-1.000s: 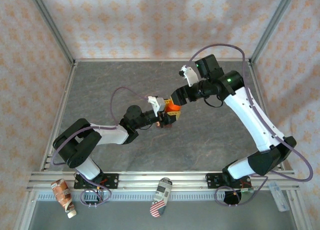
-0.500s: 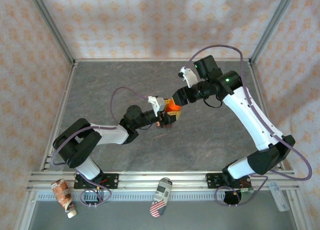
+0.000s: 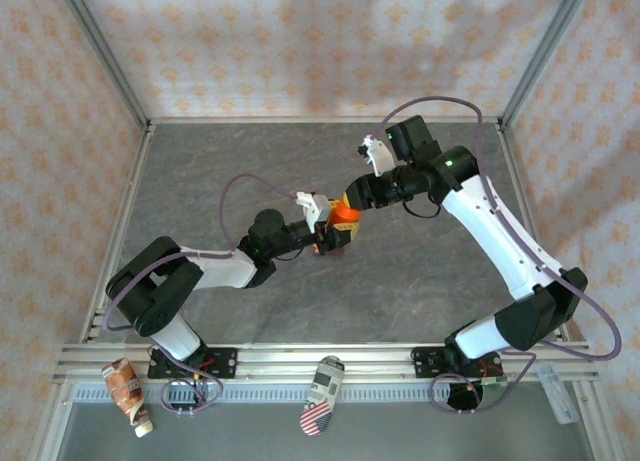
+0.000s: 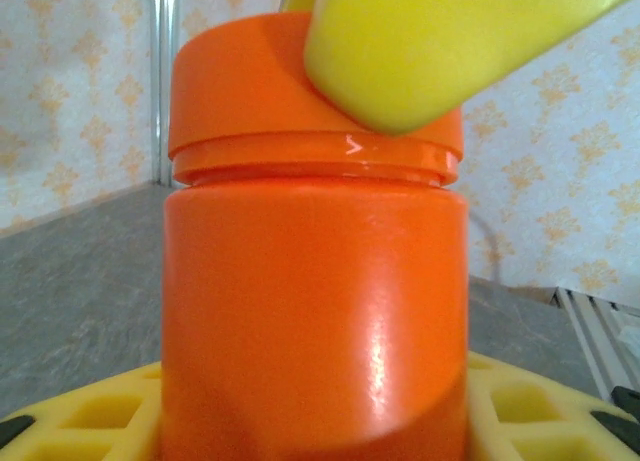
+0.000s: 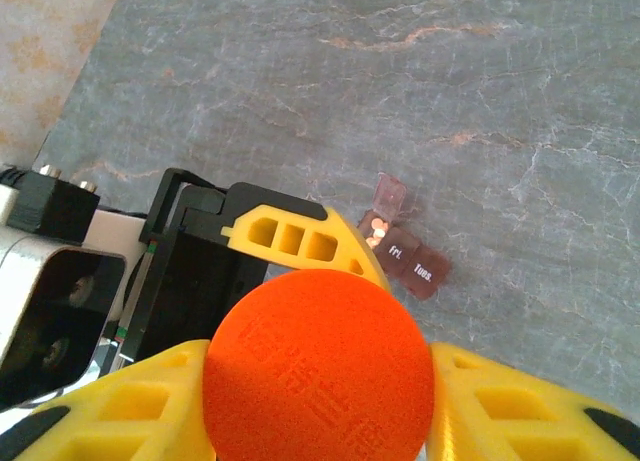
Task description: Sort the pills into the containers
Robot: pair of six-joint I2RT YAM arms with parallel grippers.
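Observation:
A bright orange pill bottle (image 3: 343,217) hangs upright over the middle of the grey table. My left gripper (image 3: 336,231) is shut on its body; its yellow fingers (image 4: 70,416) flank the bottle (image 4: 315,281). My right gripper (image 3: 352,203) is shut on the bottle's orange cap (image 5: 318,366), with a yellow finger (image 5: 125,406) pressed to each side. Below on the table lies the small reddish-brown container (image 5: 405,251), a row of compartments. One end lid stands open, with a few pale pills (image 5: 375,228) inside. The other two lids, marked Fri. and Tues., are closed.
Metal frame posts and patterned walls enclose the table (image 3: 200,171). On the front ledge, beyond the arm bases, lie a crumpled brown packet (image 3: 125,386) and a flag-patterned tube (image 3: 322,393).
My right arm has moved slightly down and settled over the cap. The left gripper and the bottle have stayed in place.

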